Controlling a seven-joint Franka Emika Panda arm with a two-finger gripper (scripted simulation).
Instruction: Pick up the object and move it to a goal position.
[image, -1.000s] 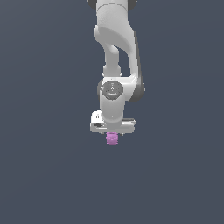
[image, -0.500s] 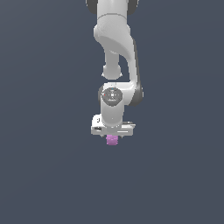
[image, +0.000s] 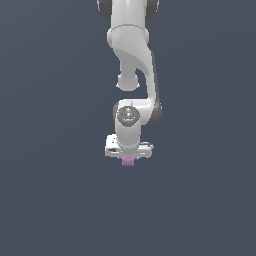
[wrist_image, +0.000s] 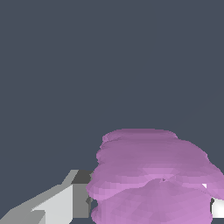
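Note:
The object (image: 129, 161) is a small pink-purple ribbed cylinder that pokes out just below the white hand in the exterior view. In the wrist view it (wrist_image: 148, 179) fills the space between the fingers. My gripper (image: 129, 156) is down over it, with one finger on each side. A grey-and-white finger (wrist_image: 65, 201) stands on one side and a sliver of the other finger (wrist_image: 218, 208) shows on the opposite side. Thin dark gaps separate both from the object, so the jaws look open around it. The fingertips are hidden in the exterior view.
The white arm (image: 132, 60) rises straight above the hand. Plain dark grey ground (image: 50, 200) surrounds the object on all sides. No goal marker shows.
The hand has come down a little over the object, so less of the cylinder shows below it. The object itself has stayed in place.

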